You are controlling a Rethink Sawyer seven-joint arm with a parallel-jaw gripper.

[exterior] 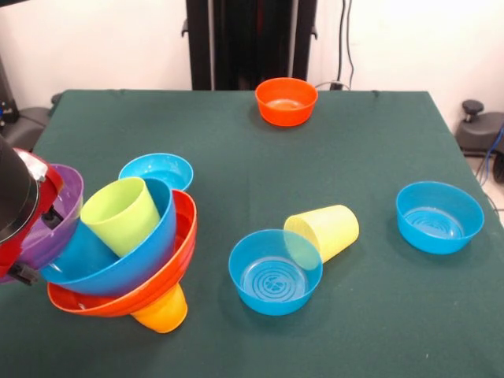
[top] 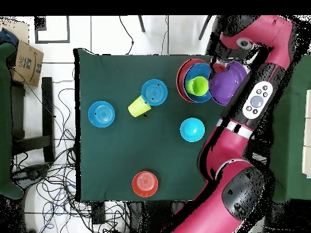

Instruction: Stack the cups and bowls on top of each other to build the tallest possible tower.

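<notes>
At the table's left side in the front view the tower leans over: an orange cup [exterior: 163, 312] sits underneath, a wide orange bowl [exterior: 157, 282] rests on it, and a big blue bowl [exterior: 130, 256] is nested in that. A lime green cup [exterior: 122, 214] lies tilted inside the blue bowl. A purple bowl [exterior: 63, 214] tilts against the tower's left side, and my gripper [exterior: 49, 219] reaches into it, largely hidden. From overhead, the gripper [top: 220, 65] is at the purple bowl [top: 229, 84], beside the tower [top: 184, 79].
A pale yellow cup [exterior: 324, 230] lies on its side, touching a medium blue bowl [exterior: 275, 272]. Another medium blue bowl [exterior: 439, 216] sits at the right. Behind the tower is a small blue bowl [exterior: 156, 170], and a small orange bowl [exterior: 286, 101] stands at the far edge.
</notes>
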